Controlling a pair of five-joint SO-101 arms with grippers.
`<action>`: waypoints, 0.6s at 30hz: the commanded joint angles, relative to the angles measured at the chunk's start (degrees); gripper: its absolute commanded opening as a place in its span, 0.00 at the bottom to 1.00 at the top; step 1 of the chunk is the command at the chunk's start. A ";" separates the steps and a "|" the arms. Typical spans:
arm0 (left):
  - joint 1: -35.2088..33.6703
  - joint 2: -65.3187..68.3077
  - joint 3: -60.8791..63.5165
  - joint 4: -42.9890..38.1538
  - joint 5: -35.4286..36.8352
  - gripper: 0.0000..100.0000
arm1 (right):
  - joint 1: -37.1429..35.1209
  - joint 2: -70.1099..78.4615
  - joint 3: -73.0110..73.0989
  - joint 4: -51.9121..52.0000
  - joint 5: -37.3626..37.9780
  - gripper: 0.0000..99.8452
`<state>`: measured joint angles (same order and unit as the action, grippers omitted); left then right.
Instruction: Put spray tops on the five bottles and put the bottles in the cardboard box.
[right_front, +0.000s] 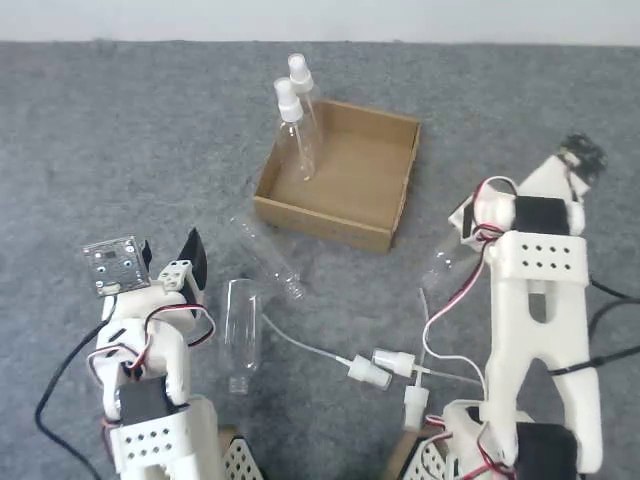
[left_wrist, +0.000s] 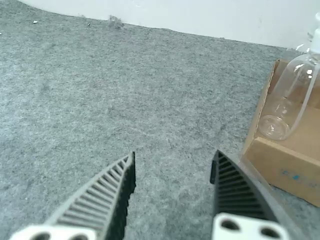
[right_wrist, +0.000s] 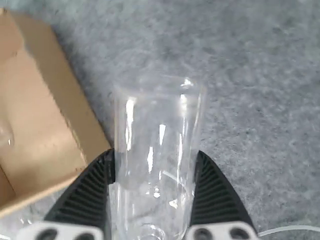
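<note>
Right wrist view: clear plastic bottle (right_wrist: 155, 115) beside the cardboard box (right_wrist: 45, 130).
Right gripper (right_wrist: 154, 157): clamped around that bottle's sides.
Left gripper (left_wrist: 174, 155): spread apart, above grey carpet (left_wrist: 125, 90).

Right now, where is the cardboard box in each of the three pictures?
High view: box near the middle, ahead of both arms.
Left wrist view: box beyond the open left gripper, with a capped bottle in it.
Right wrist view: box beside the bare bottle in the right gripper.
Shared landmark: the grey mat under everything.
</note>
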<state>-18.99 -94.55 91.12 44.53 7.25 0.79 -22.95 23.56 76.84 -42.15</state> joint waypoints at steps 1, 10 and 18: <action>-0.26 -0.44 -1.01 -1.67 -0.26 0.23 | 2.95 -2.68 1.14 -0.40 -3.08 0.01; -0.26 -0.44 -1.01 -1.58 -0.26 0.23 | 7.34 -3.12 16.09 -19.47 -7.82 0.01; -0.26 -0.44 -1.01 -1.58 -0.35 0.23 | 8.13 -2.59 22.86 -25.63 -13.45 0.01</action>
<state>-18.99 -94.55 91.12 44.53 7.25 8.09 -22.95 45.80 53.63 -52.79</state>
